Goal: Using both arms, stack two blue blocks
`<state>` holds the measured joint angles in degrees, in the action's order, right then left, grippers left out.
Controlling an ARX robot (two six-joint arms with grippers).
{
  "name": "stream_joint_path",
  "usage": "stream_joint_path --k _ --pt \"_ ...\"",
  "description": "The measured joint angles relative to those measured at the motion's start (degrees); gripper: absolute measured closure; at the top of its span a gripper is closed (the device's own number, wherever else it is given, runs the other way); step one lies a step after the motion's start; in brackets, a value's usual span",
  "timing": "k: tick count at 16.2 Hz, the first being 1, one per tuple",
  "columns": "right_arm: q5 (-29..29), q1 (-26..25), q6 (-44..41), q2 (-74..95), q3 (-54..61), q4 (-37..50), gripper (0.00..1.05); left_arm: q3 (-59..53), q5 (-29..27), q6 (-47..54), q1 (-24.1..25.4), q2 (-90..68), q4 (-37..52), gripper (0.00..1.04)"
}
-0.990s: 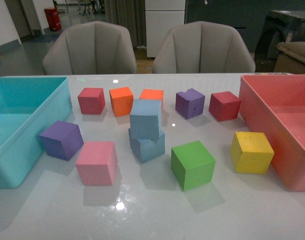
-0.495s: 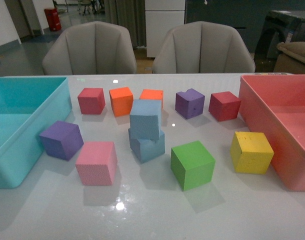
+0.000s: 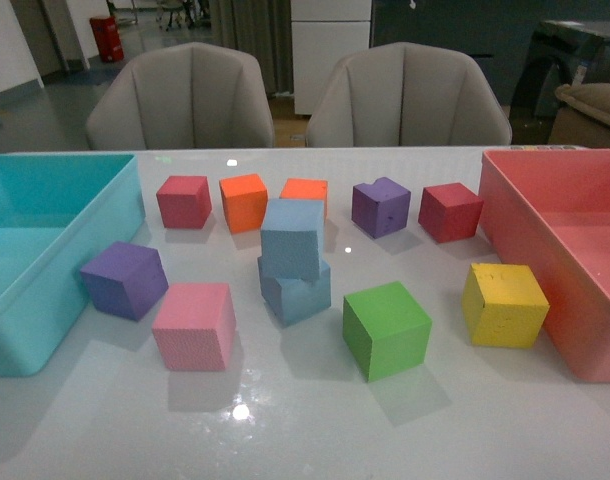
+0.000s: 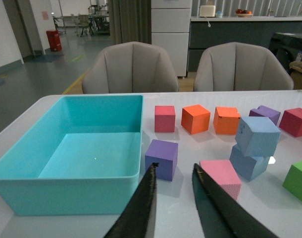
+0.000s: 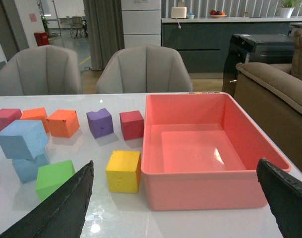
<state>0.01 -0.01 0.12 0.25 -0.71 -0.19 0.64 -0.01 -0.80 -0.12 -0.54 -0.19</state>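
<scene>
Front view showed the upper blue block [image 3: 291,236] resting on the lower blue block [image 3: 295,289], set askew so that its corners overhung, near the middle of the white table [image 3: 305,430]. The pair stood between a pink block [image 3: 193,325] and a green block [image 3: 386,329], with neither arm seen in that view. In the left wrist view the left gripper [image 4: 173,171] was seen with its fingers parted by a narrow gap and nothing between them, held back from the stack, near the teal bin [image 4: 67,191]. In the right wrist view the right gripper [image 5: 183,171] was spread wide and empty, in front of the red bin [image 5: 205,186]. The stacking was judged to be done. The blocks were judged to be light, soft foam with rough, grippy faces; they would best be taken by two opposite flat sides, gently, since squeezing would dent them and a nudge could topple the crooked stack.
</scene>
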Motion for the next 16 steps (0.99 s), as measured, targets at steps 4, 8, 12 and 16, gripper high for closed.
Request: stream_joint_path --k 4,8,12,16 --pt "0.0 0.0 0.0 0.0 0.0 0.0 0.06 0.0 0.0 0.0 0.0 0.0 0.0 0.28" --pt "0.0 0.0 0.0 0.0 0.0 0.0 0.06 0.0 0.0 0.1 0.0 0.0 0.0 0.07" --pt "0.0 0.0 0.0 0.0 0.0 0.0 0.06 0.0 0.0 0.0 0.0 0.0 0.0 0.07" --pt "0.0 0.0 0.0 0.0 0.0 0.0 0.06 0.0 0.0 0.0 0.0 0.0 0.0 0.07"
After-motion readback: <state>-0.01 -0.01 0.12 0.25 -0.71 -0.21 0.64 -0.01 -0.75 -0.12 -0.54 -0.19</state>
